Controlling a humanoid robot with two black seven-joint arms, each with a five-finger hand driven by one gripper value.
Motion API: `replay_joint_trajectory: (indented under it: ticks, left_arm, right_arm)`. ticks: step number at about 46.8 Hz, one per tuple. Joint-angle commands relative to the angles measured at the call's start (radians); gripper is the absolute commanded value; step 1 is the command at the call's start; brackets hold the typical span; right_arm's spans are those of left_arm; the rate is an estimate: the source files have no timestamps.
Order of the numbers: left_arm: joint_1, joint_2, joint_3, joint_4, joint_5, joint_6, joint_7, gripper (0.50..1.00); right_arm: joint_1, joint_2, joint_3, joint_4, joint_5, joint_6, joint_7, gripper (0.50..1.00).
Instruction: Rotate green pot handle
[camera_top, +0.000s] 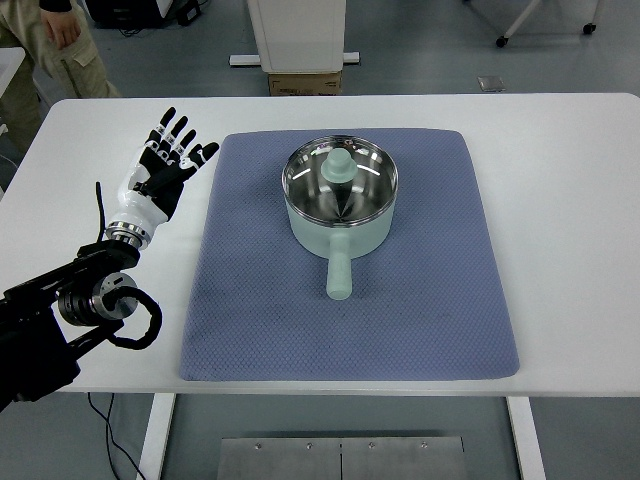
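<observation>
A pale green pot (340, 200) with a shiny steel inside stands on a blue-grey mat (250, 310) in the middle of the table. Its green handle (339, 272) points straight toward the near edge. A green knob sits on top of the pot's clear lid. My left hand (165, 160) hovers over the white table left of the mat, fingers spread and holding nothing, well apart from the pot. The right arm is out of sight.
The mat covers most of the table's centre; bare white table (560, 200) lies to its right. A person's legs and hand (60, 40) show at the top left, beyond the table. A white post and cardboard box (303, 82) stand behind the far edge.
</observation>
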Motion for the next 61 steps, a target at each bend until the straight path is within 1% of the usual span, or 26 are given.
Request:
replay_joint_trajectory:
  ticks: [1, 21, 26, 54, 61]
  left_arm:
    - [0.0, -0.001, 0.0, 0.0, 0.0, 0.0, 0.0, 1.0]
    - [0.003, -0.002, -0.002, 0.0, 0.0, -0.002, 0.0, 1.0]
    - [0.006, -0.002, -0.004, 0.0, 0.0, -0.015, 0.0, 1.0]
    - [0.008, -0.004, -0.022, -0.002, 0.0, -0.021, 0.0, 1.0]
    - [0.008, -0.004, -0.022, 0.0, 0.04, -0.034, 0.0, 1.0]
  right_arm:
    - [0.0, 0.0, 0.001, 0.0, 0.0, 0.0, 0.0, 1.0]
    - [0.0, 0.0, 0.001, 0.0, 0.0, 0.0, 0.0, 1.0]
    - [0.0, 0.0, 0.001, 0.0, 0.0, 0.0, 0.0, 1.0]
    - [0.0, 0.0, 0.001, 0.0, 0.0, 0.0, 0.0, 1.0]
    - [0.0, 0.0, -0.002, 0.0, 0.0, 0.0, 0.0, 1.0]
